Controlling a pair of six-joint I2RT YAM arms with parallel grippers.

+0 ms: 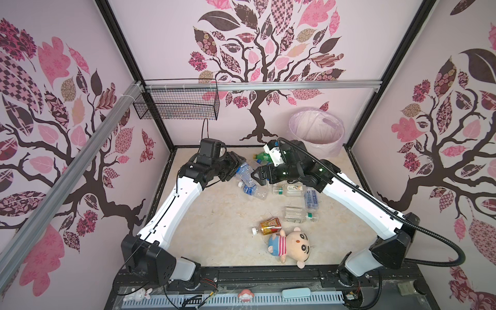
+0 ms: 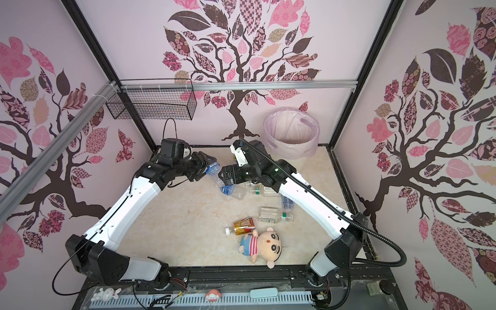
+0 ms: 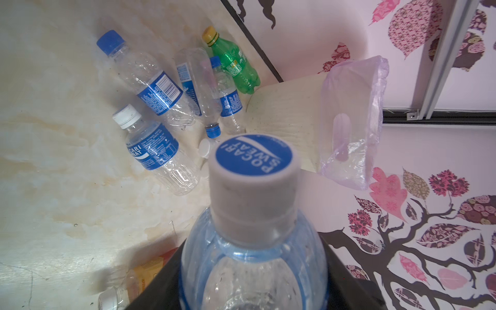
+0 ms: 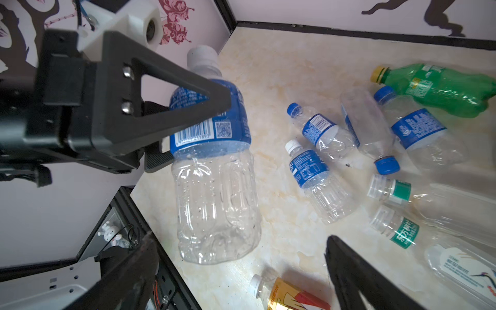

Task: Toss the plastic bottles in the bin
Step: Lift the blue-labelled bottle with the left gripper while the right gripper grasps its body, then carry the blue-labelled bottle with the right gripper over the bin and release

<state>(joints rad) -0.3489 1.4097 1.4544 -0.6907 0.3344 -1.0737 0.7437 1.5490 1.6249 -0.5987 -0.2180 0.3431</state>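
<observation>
bottle [image 4: 214, 188] (blue label), in left end effector [image 1: 236, 168]

- The tabletop [image 1: 209, 222] is bare on its left half, from the left arm across to the amber bottle [image 1: 269, 226] — open passage there.
- The held bottle [image 1: 246, 175], clamped in the left gripper [image 1: 239, 169], hangs just in front of the wide-spread right gripper [image 1: 257, 175], with little room between them.
- Lying bottles [image 1: 255, 192] crowd the floor beneath both grippers.
- The bin [image 1: 316, 131] stands in the far right corner with its mouth unobstructed — the right arm [image 1: 295, 163] crosses just in front of it.
- The plush doll [image 1: 292, 244] blocks the near right.
- The wire basket [image 1: 177, 104] hangs high at the far left.
</observation>
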